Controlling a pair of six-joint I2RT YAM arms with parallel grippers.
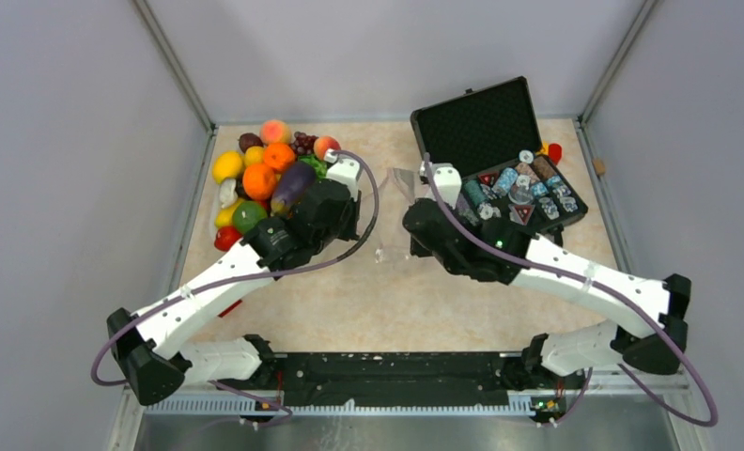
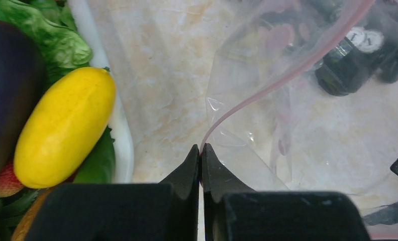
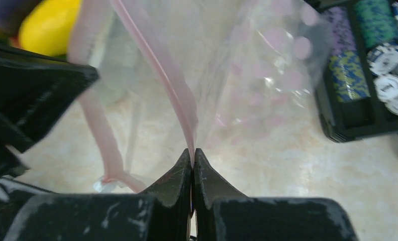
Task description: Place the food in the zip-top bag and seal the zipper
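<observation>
Left arm: reaches forward and inward, wrist beside the white plastic basin [image 2: 122, 135]. The left gripper [image 2: 201, 148] is pinched fully together on the pale-pink zipper strip [image 2: 267, 84].
Right arm: angled inward to table centre. The right gripper [image 3: 192, 152] is clamped tight on the opposite strip.
Bag: the clear crinkly zip-top bag [image 1: 394, 211] spans between both grippers, mid-table.
Food: glossy toy produce [image 1: 265, 169] heaped in the basin, outside the bag.
Right side: open black case [image 1: 476, 122].

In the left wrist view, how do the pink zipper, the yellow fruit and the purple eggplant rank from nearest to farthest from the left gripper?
1. The zipper: its end is pinched at the tips of the left gripper, and it runs up to the right.
2. The yellow fruit: on the left.
3. The eggplant: far left, beyond the yellow fruit.
</observation>
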